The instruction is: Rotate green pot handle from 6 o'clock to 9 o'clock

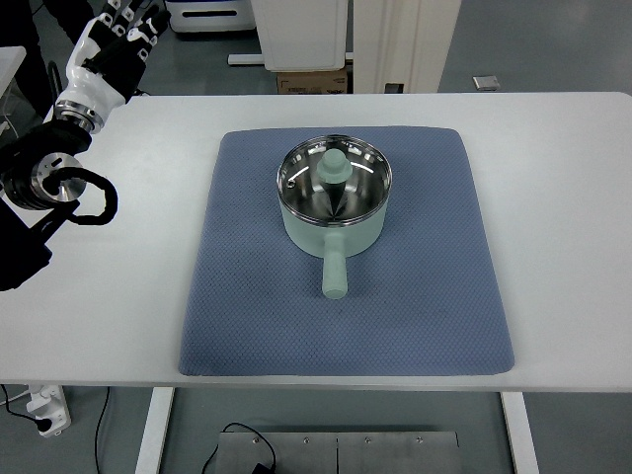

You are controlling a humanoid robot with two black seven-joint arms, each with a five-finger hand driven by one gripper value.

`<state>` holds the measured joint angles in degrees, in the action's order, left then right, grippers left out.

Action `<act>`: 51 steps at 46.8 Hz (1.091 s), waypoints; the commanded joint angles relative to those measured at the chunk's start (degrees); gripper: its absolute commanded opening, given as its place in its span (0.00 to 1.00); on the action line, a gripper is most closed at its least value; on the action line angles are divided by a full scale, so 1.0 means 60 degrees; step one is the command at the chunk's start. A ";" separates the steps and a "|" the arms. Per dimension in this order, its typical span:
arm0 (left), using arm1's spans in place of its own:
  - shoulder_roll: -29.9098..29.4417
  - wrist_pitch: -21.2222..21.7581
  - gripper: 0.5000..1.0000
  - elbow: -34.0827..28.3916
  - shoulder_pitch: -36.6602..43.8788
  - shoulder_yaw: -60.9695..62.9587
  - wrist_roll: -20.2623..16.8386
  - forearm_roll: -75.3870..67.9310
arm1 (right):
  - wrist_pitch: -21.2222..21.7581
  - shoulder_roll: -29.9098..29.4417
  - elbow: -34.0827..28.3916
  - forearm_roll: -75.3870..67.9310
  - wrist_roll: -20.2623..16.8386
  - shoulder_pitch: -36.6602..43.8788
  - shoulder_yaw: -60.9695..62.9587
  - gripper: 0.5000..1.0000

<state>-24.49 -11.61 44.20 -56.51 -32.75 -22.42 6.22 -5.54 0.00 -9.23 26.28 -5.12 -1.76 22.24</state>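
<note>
Moving at the upper left of the frame, my left hand (117, 38) is above the far left corner of the white rectangular table (99, 296), its black-and-white fingers loosely spread and holding nothing. My left arm enters from the left edge, with its black joint and a looped black cable lying over the table's left side. Near the middle of the frame lies a blue textured fabric mat (415, 296), and on its upper centre stands the pale green metal pot (334, 202) with a glass lid and a green knob. The pot's green handle (334, 272) points straight toward the bottom of the frame, well apart from my hand.
</note>
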 commanded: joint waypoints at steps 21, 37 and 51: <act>-0.1601 -0.0452 1.00 0.3413 -0.0323 -0.0343 0.0016 -0.2676 | 0.0000 0.0000 0.0000 0.0000 0.0003 -0.0015 0.0000 1.00; -0.1983 -0.1405 1.00 0.4585 -0.0792 -0.0343 0.0030 -0.4711 | 0.0000 0.0000 0.0000 0.0000 0.0003 0.0000 0.0000 1.00; -0.1939 -0.2254 1.00 0.5172 -0.0968 -0.0343 0.0045 -0.6616 | 0.0000 0.0000 0.0000 0.0000 0.0003 0.0000 0.0000 1.00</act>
<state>-36.06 -23.87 74.71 -62.09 -34.80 -22.22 -31.54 -5.54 0.00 -9.23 26.28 -5.09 -1.76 22.24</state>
